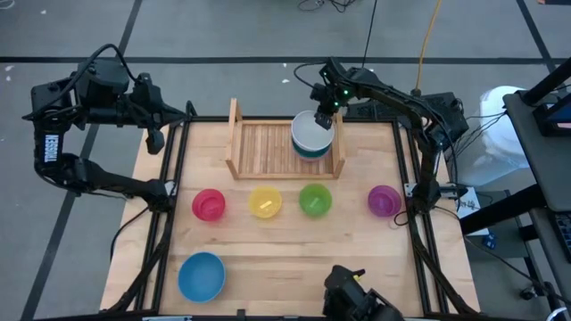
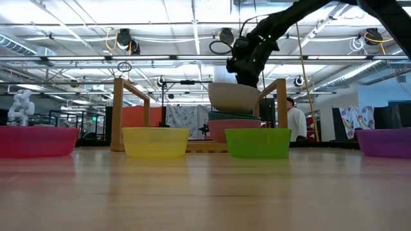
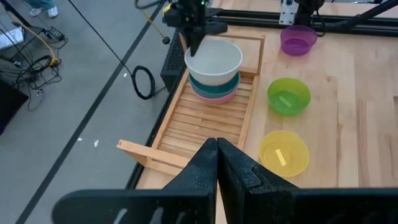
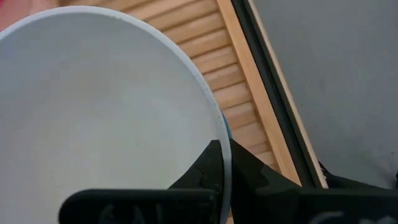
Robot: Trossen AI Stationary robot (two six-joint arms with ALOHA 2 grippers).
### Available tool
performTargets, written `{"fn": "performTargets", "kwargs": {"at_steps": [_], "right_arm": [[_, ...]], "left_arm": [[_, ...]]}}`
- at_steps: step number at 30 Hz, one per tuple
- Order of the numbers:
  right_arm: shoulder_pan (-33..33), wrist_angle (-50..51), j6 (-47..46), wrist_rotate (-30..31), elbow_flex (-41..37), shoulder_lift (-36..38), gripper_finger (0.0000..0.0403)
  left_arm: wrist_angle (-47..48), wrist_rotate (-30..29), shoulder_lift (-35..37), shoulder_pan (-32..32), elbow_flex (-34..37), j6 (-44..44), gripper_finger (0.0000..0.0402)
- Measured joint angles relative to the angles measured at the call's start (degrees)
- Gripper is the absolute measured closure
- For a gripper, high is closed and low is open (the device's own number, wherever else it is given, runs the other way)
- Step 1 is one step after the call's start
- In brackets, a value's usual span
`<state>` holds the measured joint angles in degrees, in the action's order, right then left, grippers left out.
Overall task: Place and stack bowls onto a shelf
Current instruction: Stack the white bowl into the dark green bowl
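The light-wood shelf (image 1: pixel 268 147) stands at the table's far middle. On its right half a teal bowl (image 2: pixel 234 116) is nested in a pinkish-red bowl (image 2: pixel 226 131). My right gripper (image 1: pixel 327 114) is shut on a white bowl (image 1: pixel 311 133), which it holds right over this stack, slightly tilted. I cannot tell whether the white bowl touches the teal one. My left gripper (image 3: pixel 217 149) hangs shut beyond the table's far left corner, touching nothing. My right gripper pinches the white bowl's rim (image 4: pixel 222 140) on its far right side, one finger inside the bowl and one outside. The fingers slant down from the far side. The bowl is upright, tipped slightly, over the teal bowl.
A pink (image 1: pixel 209 204), a yellow (image 1: pixel 265 201), a light green (image 1: pixel 315 200) and a purple bowl (image 1: pixel 384 200) stand in a row across the table's middle, and a blue bowl (image 1: pixel 202 275) sits near left. The slats of the shelf's left half (image 1: pixel 259 147) are bare. A person (image 2: pixel 297 122) stands beyond the table.
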<state>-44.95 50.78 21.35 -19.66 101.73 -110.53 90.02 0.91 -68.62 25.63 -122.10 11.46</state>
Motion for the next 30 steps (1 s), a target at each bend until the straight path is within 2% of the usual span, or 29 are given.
{"fn": "performTargets", "kwargs": {"at_steps": [10,30], "right_arm": [[0.00,-0.76,2.59,0.25,0.00,-3.62,0.0403],[-0.19,-0.66,3.98,0.95,-0.24,-3.77,0.0399]], "left_arm": [[-0.02,-0.02,0.00,0.00,0.00,0.01,0.0394],[-0.04,-0.02,0.00,0.00,0.00,0.02,0.0394]]}}
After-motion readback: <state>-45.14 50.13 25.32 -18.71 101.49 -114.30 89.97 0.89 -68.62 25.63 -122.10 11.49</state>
